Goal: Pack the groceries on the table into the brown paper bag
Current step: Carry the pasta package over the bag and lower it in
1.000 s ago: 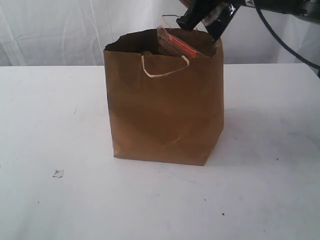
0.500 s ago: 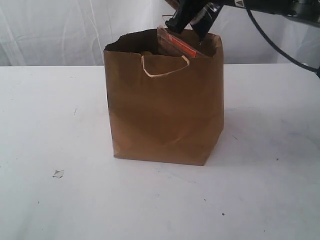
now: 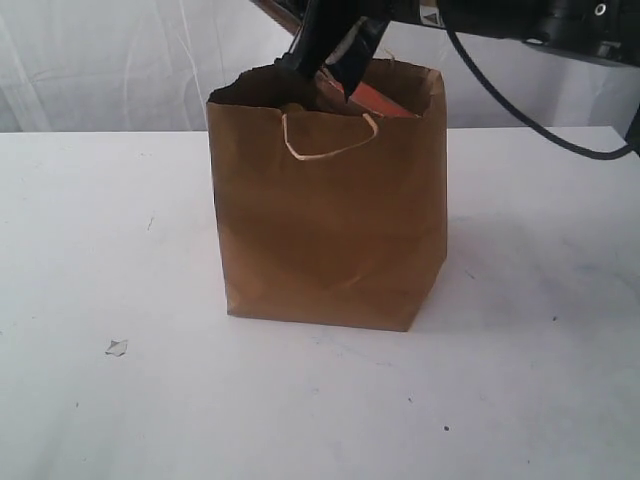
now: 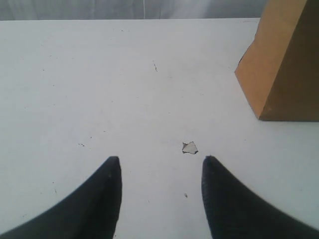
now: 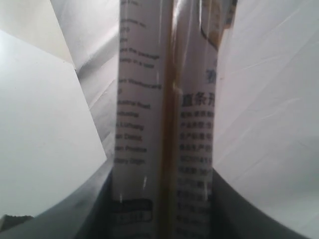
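Right gripper (image 3: 322,68) held a long noodle packet (image 5: 164,124) at the mouth of the brown paper bag (image 3: 330,220) on the table (image 3: 100,250).
Its jaws clamped the packet's sides, probably so it would slip in endwise; the left gripper (image 4: 160,158) hung half open, empty.

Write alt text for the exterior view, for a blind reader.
A tall brown kraft paper bag stands upright on a white tabletop; the right arm's black gripper holds a long packet at its open top. A small white scrap lies nearby.
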